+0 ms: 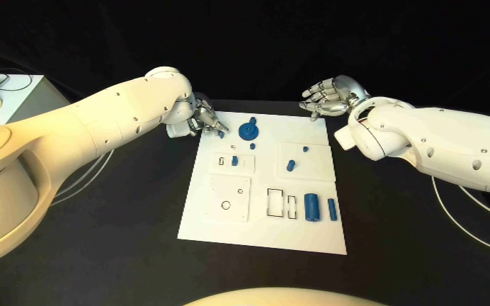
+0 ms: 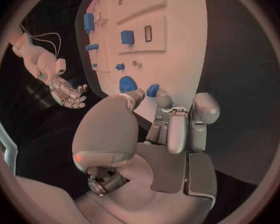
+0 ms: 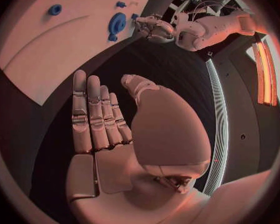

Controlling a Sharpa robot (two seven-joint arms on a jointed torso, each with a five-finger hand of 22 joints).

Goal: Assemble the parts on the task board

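Two hands are at the far end of the task board, which lies on the black bench. The left hand reaches down at the board's far left corner, fingers about to pinch a small blue part beside the round blue part. The right hand hovers off the far right corner, empty, fingers spread and loosely curled.

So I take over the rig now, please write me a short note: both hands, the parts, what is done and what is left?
Left hand: at the task board's far left corner, about to pinch a small blue part.
Right hand: open, off the board beyond its far right corner, holding nothing.
Parts: blue round knob near the far edge, small pieces mid-board, two blue cylinders at the near right.
Done: cannot tell. Left: grasp and seat the small blue part, then the rest.
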